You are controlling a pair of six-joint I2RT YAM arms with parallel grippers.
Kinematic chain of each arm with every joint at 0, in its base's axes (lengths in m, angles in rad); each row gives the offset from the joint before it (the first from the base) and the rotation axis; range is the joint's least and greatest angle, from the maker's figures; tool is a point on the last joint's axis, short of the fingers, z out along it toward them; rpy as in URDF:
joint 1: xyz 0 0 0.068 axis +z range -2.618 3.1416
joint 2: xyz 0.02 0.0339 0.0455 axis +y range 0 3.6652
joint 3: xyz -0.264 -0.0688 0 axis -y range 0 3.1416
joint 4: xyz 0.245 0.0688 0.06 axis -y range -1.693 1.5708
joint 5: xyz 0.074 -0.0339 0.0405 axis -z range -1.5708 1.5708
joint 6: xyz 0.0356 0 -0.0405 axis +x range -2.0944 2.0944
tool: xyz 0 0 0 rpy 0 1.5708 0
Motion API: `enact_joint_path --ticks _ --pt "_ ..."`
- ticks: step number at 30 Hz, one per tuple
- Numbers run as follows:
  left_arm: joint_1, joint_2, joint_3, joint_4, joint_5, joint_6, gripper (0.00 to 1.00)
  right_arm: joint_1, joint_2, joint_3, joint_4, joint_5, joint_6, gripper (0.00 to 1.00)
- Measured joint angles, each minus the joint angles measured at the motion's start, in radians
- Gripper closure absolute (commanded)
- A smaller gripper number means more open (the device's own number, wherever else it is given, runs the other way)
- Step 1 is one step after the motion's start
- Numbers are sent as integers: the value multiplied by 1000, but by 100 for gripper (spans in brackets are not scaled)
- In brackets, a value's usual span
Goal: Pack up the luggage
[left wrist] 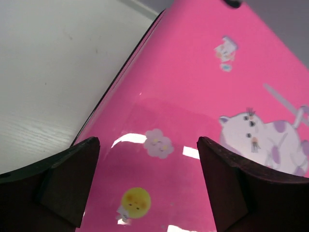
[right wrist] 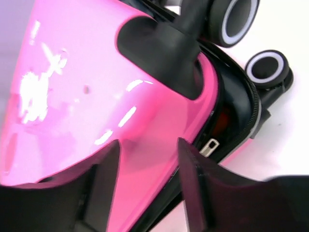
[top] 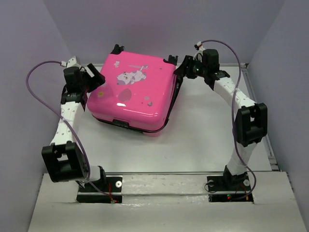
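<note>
Found the small hot-pink hard-shell suitcase lying flat, cartoon print up, on the white tabletop, with bare surface in front of it and to its right. Noted the left gripper at its left edge, fingers spread wide over the lid and clasping nothing. Noted the right gripper at its far right corner, jaws parted, nothing clamped. Caught only from the right wrist: black wheels, a silver zipper pull, and the seam gaping slightly beside it.

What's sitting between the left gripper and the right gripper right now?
The pink suitcase fills the stretch between the left gripper and the right gripper; the top view shows it.
</note>
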Motion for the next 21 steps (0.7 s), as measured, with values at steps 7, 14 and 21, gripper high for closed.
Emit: enact_joint_path --ticks 7,14,21 --pt "-136 -172 268 -64 -102 16 1 -18 -154 -106 -23 17 -8 49" --pt "-587 -552 -57 -10 -96 -12 1 21 -584 -595 108 -52 -26 93" --pt "-691 -689 -504 -180 -262 -126 1 167 -665 -881 189 -105 -43 81"
